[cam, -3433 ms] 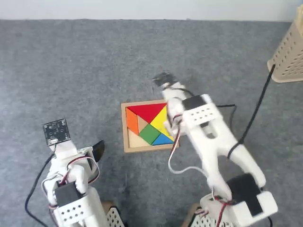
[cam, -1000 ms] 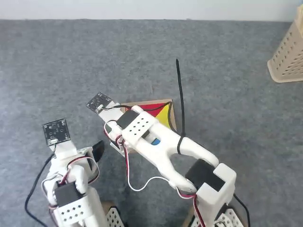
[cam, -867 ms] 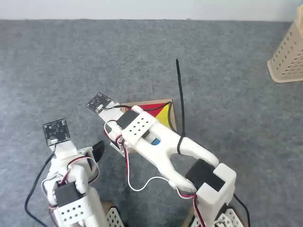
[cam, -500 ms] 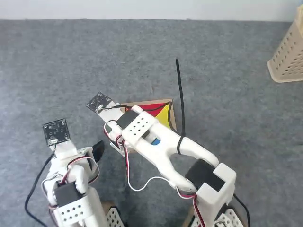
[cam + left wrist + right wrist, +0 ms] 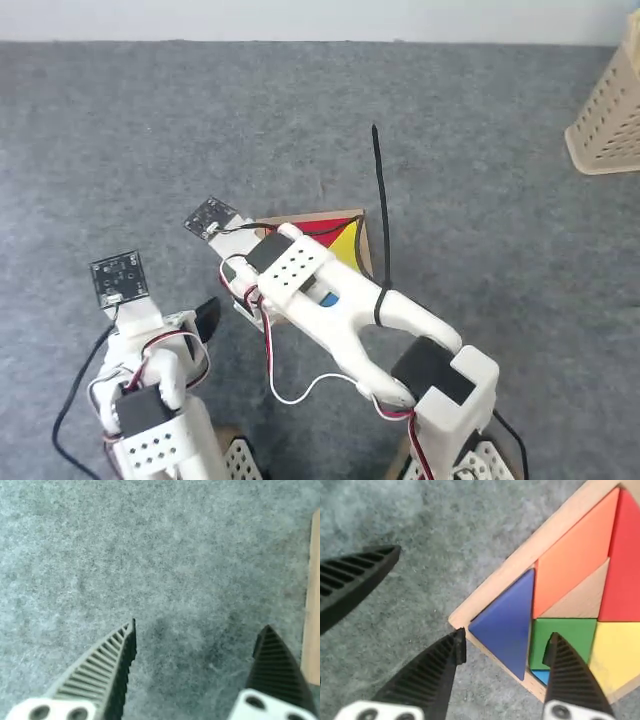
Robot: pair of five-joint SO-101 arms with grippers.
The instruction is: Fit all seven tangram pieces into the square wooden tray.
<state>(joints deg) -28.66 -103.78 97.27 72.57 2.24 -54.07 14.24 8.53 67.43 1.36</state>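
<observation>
Altogether, two arms stand at the grey surface, with one square wooden tray and seven tangram pieces counted inside it: a dark blue triangle, an orange piece, a tan triangle, a red piece, a green square, a yellow piece and a sliver of light blue. All but the dark blue triangle lie flat within the rim; that one has an edge resting up on it. The right claw is spread wide with nothing in it and hangs over one corner of the tray: one fingertip sits just outside the rim above the surface, the other above the green square, and the dark blue triangle lies between them. The left claw is likewise spread wide and empty, above bare surface, with the tray's wooden edge just beside one fingertip. From the high view the right arm covers most of the tray. One pale perforated basket stands well apart at the far edge.
</observation>
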